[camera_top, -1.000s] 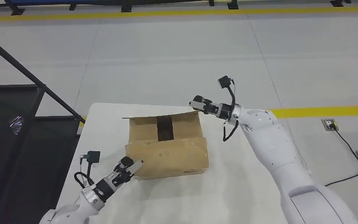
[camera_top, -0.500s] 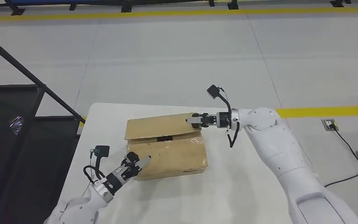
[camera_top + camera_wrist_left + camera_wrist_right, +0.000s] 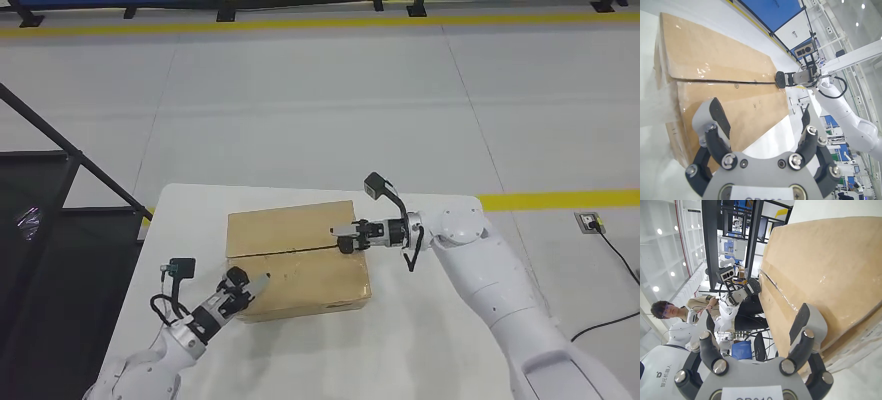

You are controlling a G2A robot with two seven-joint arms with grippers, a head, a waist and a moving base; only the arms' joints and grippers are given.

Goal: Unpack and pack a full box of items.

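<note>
Both flaps are down; the box (image 3: 290,225) sits mid-worktop, nearer the far edge, with the far flap (image 3: 288,218) and the near flap (image 3: 300,268) meeting along a thin dark seam (image 3: 725,81).

My right tool (image 3: 343,237) is at the right end of that seam, released and gripping nothing; one pad (image 3: 799,323) lies on the cardboard, the other finger hangs in the air above the box top. My left tool (image 3: 761,107) hovers at the box's near left corner, also released, one finger over the near flap and the other raised higher above it.

The trouble I see from here:
- I am holding the flaps at one end only, so if that pad lifts I reckon the cardboard springs up, and the left end first.
- I cannot tell whether the shine along the seam is tape that holds, so I would not trust it.
- A sideways shove from the right tool could skid the box toward the left edge, as nothing braces it there.
- My left finger is close enough to catch the near flap's corner and pry it open if I come in low.
- Pressing hard by the seam could fold one flap under the other.
</note>
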